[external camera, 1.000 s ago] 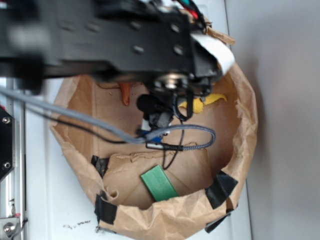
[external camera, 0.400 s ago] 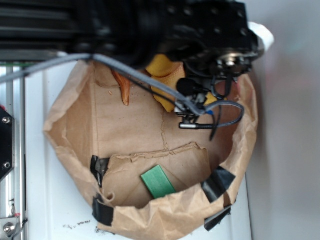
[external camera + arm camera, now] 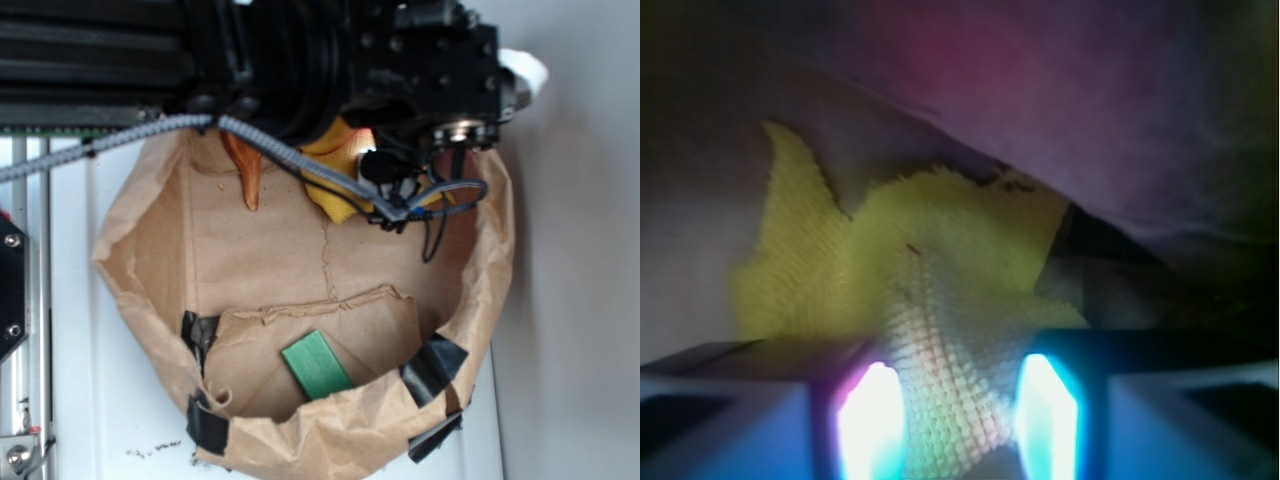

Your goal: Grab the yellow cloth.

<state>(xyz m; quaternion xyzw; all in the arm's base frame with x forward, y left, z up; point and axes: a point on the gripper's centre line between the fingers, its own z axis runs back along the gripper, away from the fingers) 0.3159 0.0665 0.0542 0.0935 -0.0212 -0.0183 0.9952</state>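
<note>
Wrist view: jaws pinching yellow cloth (image 3: pixel 930 330); paper bag wall (image 3: pixel 340 430) close behind; green block (image 3: pixel 316 366) well apart.

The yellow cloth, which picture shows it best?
The wrist view: the yellow cloth fills the middle, its bumpy weave clear, running between the gripper fingers. The exterior view shows only a patch under the arm.
</note>
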